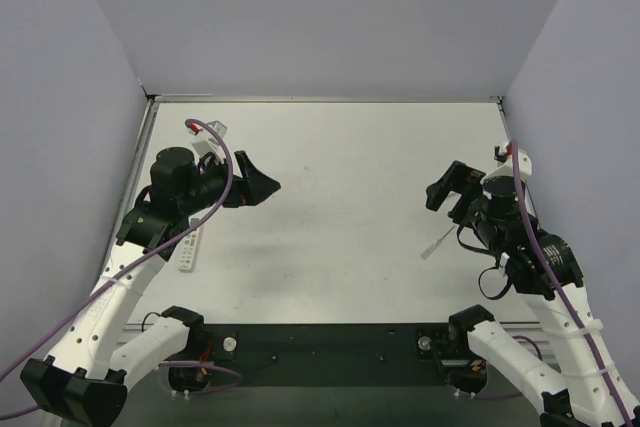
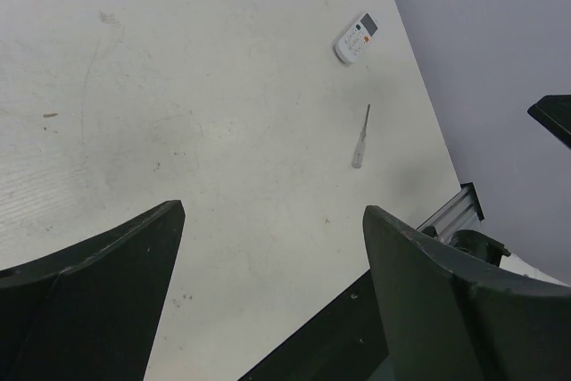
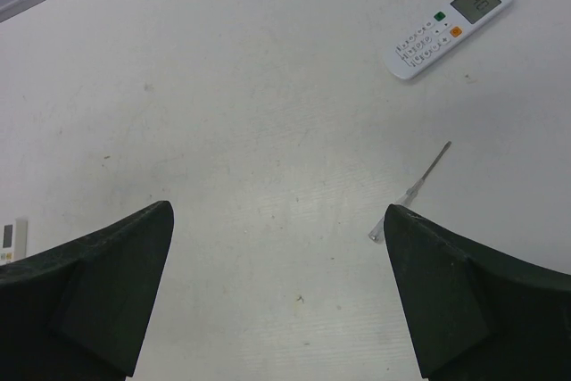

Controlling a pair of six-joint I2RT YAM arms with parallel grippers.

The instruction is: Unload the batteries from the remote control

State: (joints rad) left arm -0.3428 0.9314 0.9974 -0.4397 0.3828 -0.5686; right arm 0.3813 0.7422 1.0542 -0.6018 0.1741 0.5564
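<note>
Remote display, upper right of the right wrist view: dark digits on a grey screen, too blurred to read.
Remote keys: rows of tiny marks below a green and an orange key, none legible.
Remote, upper right of the left wrist view: markings too small to read.
Second remote, left edge of the right wrist view: small screen and an orange spot, nothing legible.
Readable text overall: none.
</note>
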